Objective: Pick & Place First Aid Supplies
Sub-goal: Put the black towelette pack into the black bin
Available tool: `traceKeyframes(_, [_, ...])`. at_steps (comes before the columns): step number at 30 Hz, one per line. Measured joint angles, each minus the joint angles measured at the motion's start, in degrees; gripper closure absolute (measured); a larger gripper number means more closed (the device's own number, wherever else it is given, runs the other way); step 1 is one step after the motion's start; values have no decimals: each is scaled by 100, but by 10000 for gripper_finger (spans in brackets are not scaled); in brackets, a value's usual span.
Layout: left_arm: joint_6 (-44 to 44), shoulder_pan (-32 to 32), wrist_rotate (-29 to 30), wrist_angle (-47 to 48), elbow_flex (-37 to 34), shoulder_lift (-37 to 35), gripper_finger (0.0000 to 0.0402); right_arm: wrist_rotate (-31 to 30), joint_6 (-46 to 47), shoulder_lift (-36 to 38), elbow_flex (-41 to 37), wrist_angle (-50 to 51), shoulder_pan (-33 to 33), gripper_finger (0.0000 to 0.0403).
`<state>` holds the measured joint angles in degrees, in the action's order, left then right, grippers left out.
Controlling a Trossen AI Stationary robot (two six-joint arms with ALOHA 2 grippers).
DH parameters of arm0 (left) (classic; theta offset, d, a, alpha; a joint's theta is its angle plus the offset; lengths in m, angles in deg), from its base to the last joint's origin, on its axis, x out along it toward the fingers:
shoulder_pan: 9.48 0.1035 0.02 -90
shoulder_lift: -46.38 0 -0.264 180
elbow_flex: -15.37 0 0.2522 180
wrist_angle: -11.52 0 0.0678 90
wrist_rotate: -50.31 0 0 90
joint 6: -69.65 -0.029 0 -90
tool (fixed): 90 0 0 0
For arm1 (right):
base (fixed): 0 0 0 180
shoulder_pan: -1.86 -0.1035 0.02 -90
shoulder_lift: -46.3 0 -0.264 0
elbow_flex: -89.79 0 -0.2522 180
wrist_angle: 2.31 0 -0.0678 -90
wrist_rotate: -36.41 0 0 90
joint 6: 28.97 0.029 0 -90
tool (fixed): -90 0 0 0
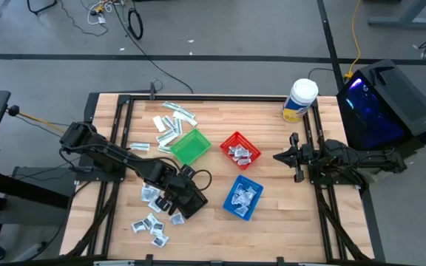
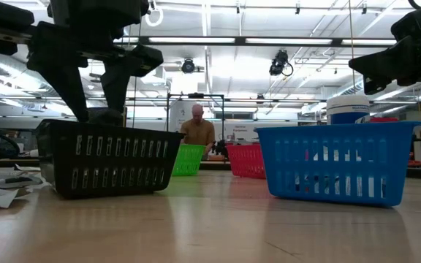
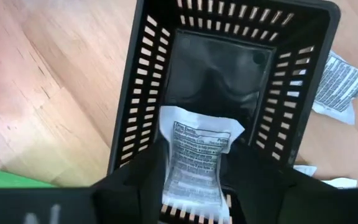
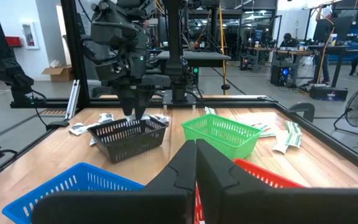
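Observation:
My left gripper (image 1: pixel 174 193) hangs over the black basket (image 3: pixel 229 18) near the table's front left, its fingers pointing steeply down into the basket's mouth. A white printed packet (image 3: pixel 194 155) is in the basket below the open fingers. More first aid supplies lie on the table: squarish sachets (image 1: pixel 150 222) near the front left and narrow strips (image 1: pixel 172 118) at the far left. My right gripper (image 4: pixel 196 162) waits shut at the table's right side, level and holding nothing. My left gripper is opening above the white packet. The fingers come from above, slanting down into the black basket. The packet is below the fingertips inside the basket; whether it touches the floor, I cannot tell.
A green basket (image 1: pixel 191 146), a red basket (image 1: pixel 240 150) and a blue basket (image 1: pixel 242 198) stand in the table's middle, the red and blue ones holding packets. A white-lidded tub (image 1: pixel 299 100) stands at the far right. A person works beyond the table in the low view.

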<state>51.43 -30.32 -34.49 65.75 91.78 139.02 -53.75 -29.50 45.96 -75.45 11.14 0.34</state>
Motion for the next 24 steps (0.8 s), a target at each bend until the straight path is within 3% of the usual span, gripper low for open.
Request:
traceKeyframes(10, [274,-4,35,91,36,0,105,1,1,0,0,0,0,390])
traceKeyframes(24, [1015,-538,78,1406,1292,-2,95,2,1,0,0,0,-1,390])
